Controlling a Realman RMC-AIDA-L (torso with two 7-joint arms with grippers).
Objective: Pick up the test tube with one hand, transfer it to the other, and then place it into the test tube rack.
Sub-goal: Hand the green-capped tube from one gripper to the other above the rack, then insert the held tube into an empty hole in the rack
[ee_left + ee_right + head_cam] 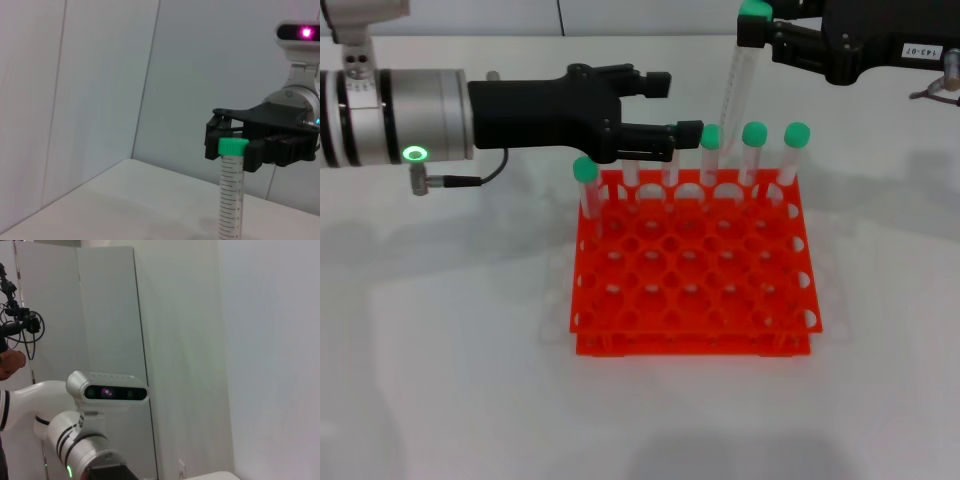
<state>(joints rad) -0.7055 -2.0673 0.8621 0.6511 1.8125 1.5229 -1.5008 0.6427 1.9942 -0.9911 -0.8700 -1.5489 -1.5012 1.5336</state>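
The test tube (735,85) hangs upright above the back row of the orange-red test tube rack (695,290). My right gripper (756,28), the one with the white label, is shut on its green cap. In the left wrist view that same gripper (233,146) clamps the cap, and the test tube (231,200) hangs clear below it. My left gripper (660,105), on the arm with the green light ring, stands open just left of the tube. It is over the rack's back left part, with nothing between its fingers.
Several other green-capped tubes (754,150) stand in the rack's back row, and one (586,185) stands at its left corner. The left gripper partly hides two of them. In the right wrist view the left arm (80,450) and its camera show, with a person's arm and a cabled device at the left edge.
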